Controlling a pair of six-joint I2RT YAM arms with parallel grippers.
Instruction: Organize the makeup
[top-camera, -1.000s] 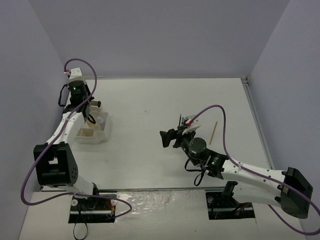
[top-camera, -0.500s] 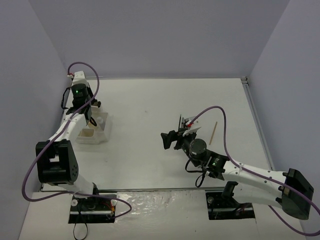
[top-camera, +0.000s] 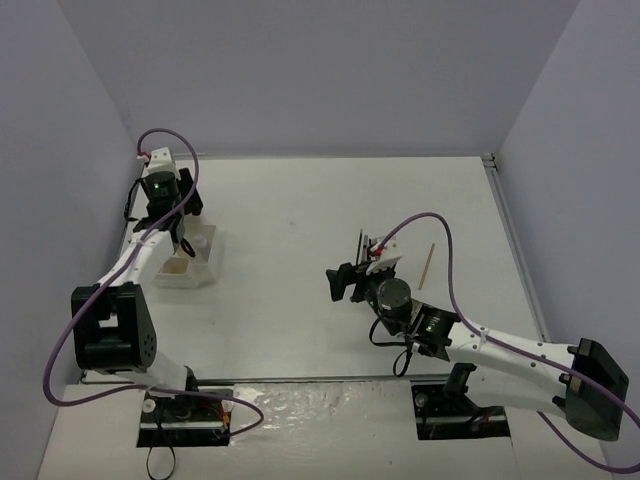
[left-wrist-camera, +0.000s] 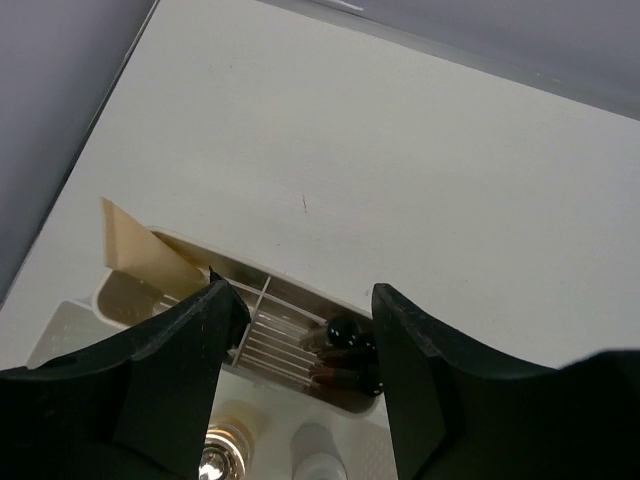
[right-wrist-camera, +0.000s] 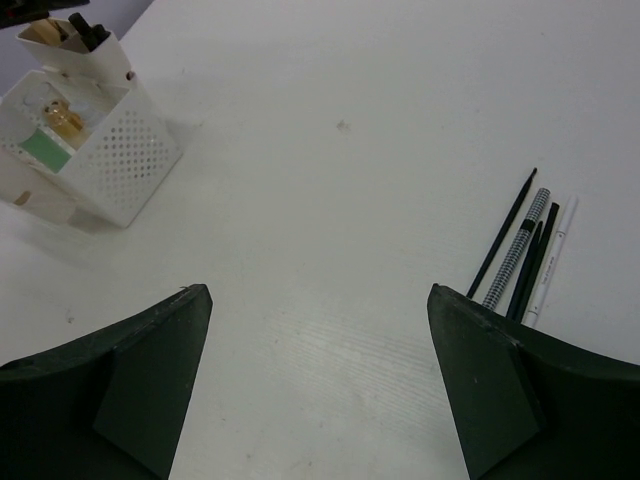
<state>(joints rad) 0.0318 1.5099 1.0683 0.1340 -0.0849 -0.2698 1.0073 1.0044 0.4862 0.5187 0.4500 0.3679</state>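
My left gripper (left-wrist-camera: 305, 295) hangs open over the white tray (top-camera: 192, 262), with nothing between its fingers. Straight below it, short black tubes (left-wrist-camera: 347, 347) lie in a ribbed compartment. A grey bottle (left-wrist-camera: 318, 455) and a shiny-capped one (left-wrist-camera: 218, 461) stand in the nearer compartment. My right gripper (right-wrist-camera: 320, 375) is wide open and empty above bare table. Thin black pencils and a patterned one (right-wrist-camera: 525, 255) lie side by side to its right, seen from above as the pencils (top-camera: 368, 243). A tan wooden stick (top-camera: 427, 264) lies further right.
The perforated tray (right-wrist-camera: 110, 165) sits far left in the right wrist view, with a green-labelled bottle (right-wrist-camera: 45, 150) inside. Grey walls close off the left, back and right of the table (top-camera: 300, 210). A purple cable (top-camera: 430, 225) loops over the right arm.
My left gripper's jaws have parted above the tray, and its wrist has shifted slightly toward the near edge. The right arm has crept a little toward the near edge.
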